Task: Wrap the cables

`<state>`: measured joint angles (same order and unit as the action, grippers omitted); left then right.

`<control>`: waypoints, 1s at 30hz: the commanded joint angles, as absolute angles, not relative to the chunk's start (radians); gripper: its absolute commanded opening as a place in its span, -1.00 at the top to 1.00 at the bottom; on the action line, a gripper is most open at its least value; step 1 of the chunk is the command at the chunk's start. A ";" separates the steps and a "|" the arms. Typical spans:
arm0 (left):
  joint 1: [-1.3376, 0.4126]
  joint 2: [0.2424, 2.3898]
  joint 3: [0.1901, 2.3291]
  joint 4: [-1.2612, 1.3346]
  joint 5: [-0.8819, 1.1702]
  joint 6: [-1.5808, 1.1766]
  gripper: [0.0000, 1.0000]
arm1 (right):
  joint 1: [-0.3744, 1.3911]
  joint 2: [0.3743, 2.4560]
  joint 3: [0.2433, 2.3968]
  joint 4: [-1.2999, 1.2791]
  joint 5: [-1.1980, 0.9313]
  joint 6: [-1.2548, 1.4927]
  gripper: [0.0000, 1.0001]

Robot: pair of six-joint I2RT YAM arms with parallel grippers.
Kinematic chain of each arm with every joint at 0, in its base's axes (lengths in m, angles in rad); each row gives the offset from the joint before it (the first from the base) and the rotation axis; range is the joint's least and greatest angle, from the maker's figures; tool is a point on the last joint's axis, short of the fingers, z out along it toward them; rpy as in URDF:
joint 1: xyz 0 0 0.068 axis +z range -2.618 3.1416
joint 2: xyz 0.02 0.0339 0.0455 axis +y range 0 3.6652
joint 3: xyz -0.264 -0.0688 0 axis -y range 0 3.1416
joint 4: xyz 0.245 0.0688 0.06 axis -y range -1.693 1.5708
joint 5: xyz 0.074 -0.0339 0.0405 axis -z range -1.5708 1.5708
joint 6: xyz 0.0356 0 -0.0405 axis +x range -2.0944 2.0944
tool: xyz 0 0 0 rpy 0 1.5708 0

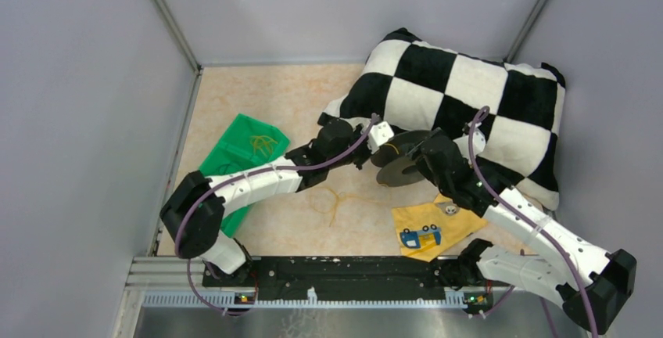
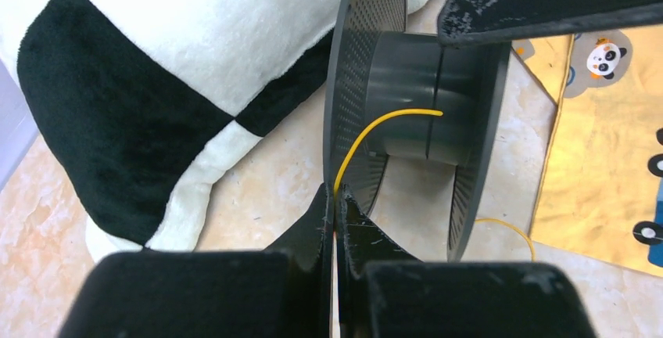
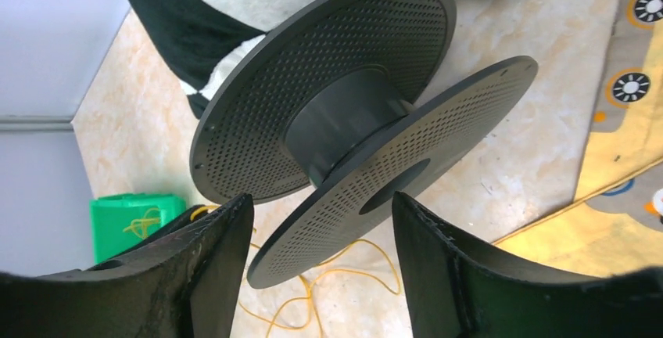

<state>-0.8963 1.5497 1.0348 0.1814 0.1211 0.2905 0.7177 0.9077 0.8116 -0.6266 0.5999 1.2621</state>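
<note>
Counter (image 1: 281, 95): checkered pillow (image 1: 469, 95) fills the far right. Black spool (image 3: 344, 115) sits in front of it. Right jaws are spread across the near flange and closing on it.

Cable (image 2: 381, 124): thin yellow wire pinched in the left jaws, which are pressed together. It curves to the right, its free end over the hub between the flanges; slack loops lie on the counter below.

Hub axis lies crosswise to the wire run. The left arm holds the wire, so the winding likely falls to it.

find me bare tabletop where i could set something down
Free: the far strip of beige marbled tabletop between green plastic bin and checkered plush pillow. Crowded: the middle, with black perforated spool, loose yellow wire and yellow cartoon cloth.
</note>
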 commanded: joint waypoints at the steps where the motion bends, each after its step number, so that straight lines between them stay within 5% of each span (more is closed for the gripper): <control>1: -0.894 1.469 1.005 0.247 0.140 0.280 1.00 | 0.713 0.913 0.813 -0.557 0.572 1.219 -0.17; 15: -0.973 1.281 0.817 0.345 -0.065 0.146 1.00 | 0.715 0.975 0.866 -0.485 0.458 1.062 0.99; 30: -1.318 1.278 0.893 0.293 -0.591 -0.043 1.00 | 0.779 1.029 0.994 -0.635 0.608 1.139 1.00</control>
<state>-1.2957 1.2675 0.8345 0.2691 -0.4290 0.0532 0.7605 1.0222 0.8890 -0.6044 0.5228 1.1210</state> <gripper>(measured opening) 0.007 0.015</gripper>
